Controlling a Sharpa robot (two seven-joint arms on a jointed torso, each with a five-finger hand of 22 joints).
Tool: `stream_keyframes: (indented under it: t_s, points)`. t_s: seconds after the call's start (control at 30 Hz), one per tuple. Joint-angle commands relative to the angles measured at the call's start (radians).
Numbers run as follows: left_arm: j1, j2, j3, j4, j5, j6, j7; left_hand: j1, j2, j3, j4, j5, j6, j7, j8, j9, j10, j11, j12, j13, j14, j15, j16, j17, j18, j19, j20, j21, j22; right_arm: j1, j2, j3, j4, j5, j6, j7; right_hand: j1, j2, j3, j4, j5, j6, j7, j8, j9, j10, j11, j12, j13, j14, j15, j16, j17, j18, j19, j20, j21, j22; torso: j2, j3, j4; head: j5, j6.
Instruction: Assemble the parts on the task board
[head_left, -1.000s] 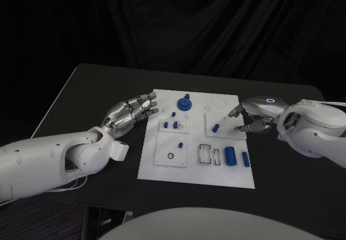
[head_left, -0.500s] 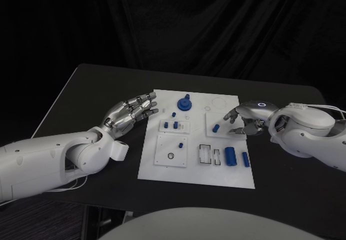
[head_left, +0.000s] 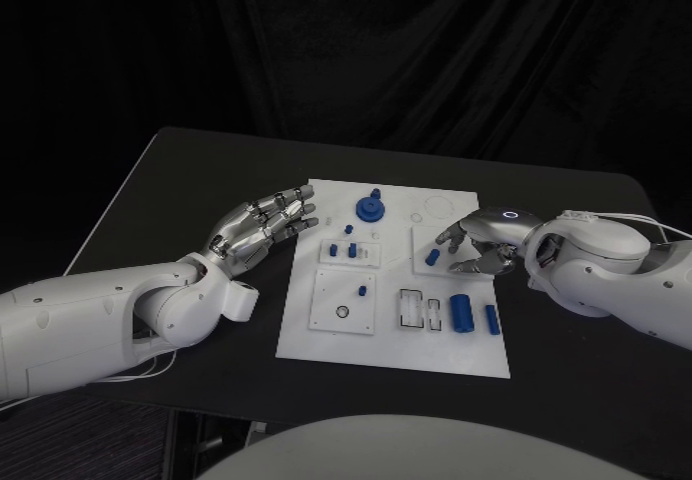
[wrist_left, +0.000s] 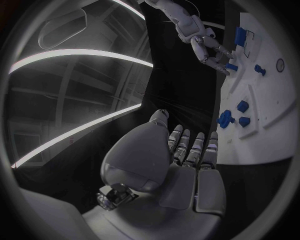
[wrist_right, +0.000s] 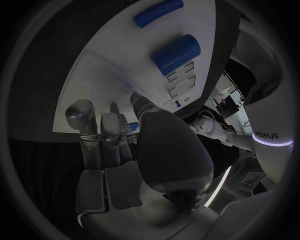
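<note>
Two silver hands are seen at the flanks of the white task board (head_left: 392, 345), a flat, matte plate laid on the black table (head_left: 173, 170). At the left, the left hand (head_left: 267, 225) is held just off the board's left edge, its metallic fingers spread and nothing gripped; its part in the step is judged to be one of waiting. On the board, small glossy blue parts are scattered: a round, gear-like disc (head_left: 371, 208) near the far edge, short pegs (head_left: 339, 248) standing on a raised square plate (head_left: 346, 245) nearer the left side, a tiny peg (head_left: 361, 290) on a second raised plate, then a thick cylinder (head_left: 460, 310) and a slimmer rod (head_left: 492, 319) lying side by side towards the right, beside rectangular slots (head_left: 411, 307). Further right, a small blue piece (head_left: 431, 256) is found on the right-hand raised plate, and the right hand (head_left: 479, 243) is poised over and just beside it, fingers curled downward but not yet around it. The piece is not yet pinched, since the fingertips are seen in the head view to be still apart beside it. The step in hand is judged to be the grasping or seating of this piece; a fine, steady pinch and careful vertical alignment would be called for next, as the piece is small and smooth.
</note>
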Motion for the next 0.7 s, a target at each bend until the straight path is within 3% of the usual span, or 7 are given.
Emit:
stream_keyframes:
  t_s: [0.03,0.17,0.43,0.7]
  points:
    - [-0.001,0.002,0.001,0.002,0.005,0.014,0.087,0.006,0.003,0.006,-0.002,0.006,-0.003,0.002,0.004,0.001,-0.002,0.001,-0.003,0.001,0.001,0.008,0.004,0.001,0.001,0.002,0.004,0.004,-0.001,-0.005,0.006,0.000,-0.004,0.008,0.002,0.021,0.005,0.001,0.002,0.001,-0.007,0.035,0.000,0.002,0.000,0.018,0.002,-0.011,-0.002,0.006,0.004,0.004,0.001,-0.005,0.007,0.000,0.007,0.115,0.001,0.0007,0.0004,-0.001,0.000]
    - [-0.001,0.002,0.001,0.002,0.005,0.014,0.086,0.006,0.003,0.006,-0.002,0.006,-0.003,0.002,0.004,0.001,-0.002,0.001,-0.003,0.001,0.001,0.008,0.004,0.001,0.001,0.002,0.004,0.004,-0.001,-0.009,0.017,0.000,-0.010,0.014,-0.005,0.030,-0.001,0.003,0.003,0.011,-0.010,0.095,-0.002,0.018,0.006,0.049,0.003,-0.017,-0.001,0.010,0.007,0.010,0.009,-0.005,0.009,0.004,0.011,0.116,0.002,0.0012,0.0026,-0.003,0.000]
    - [-0.002,0.002,0.001,0.000,0.005,0.015,0.083,0.006,0.003,0.008,-0.002,0.006,-0.002,0.002,0.004,0.001,-0.001,0.003,-0.001,0.001,0.001,0.009,0.006,0.001,0.000,0.002,0.004,0.004,0.000,-0.013,0.037,0.001,-0.019,0.027,-0.020,0.046,-0.007,0.004,0.010,0.026,-0.009,0.155,-0.015,0.044,0.018,0.092,-0.007,-0.014,0.006,0.016,0.001,0.023,0.023,-0.006,0.012,0.001,0.024,0.119,0.003,0.0005,-0.0002,0.000,0.000]
    - [-0.002,0.005,0.001,-0.001,0.005,0.018,0.078,0.008,0.004,0.012,-0.004,0.008,0.000,0.005,0.004,0.001,0.000,0.005,0.002,0.002,0.001,0.010,0.007,0.001,-0.002,0.003,0.004,0.004,0.000,-0.013,0.051,0.001,-0.026,0.028,-0.030,0.055,-0.003,0.002,0.017,0.029,-0.001,0.165,-0.020,0.047,0.022,0.110,-0.012,-0.004,0.012,0.013,-0.004,0.019,0.020,-0.005,0.008,-0.003,0.017,0.117,0.003,0.0014,-0.0002,-0.003,0.000]
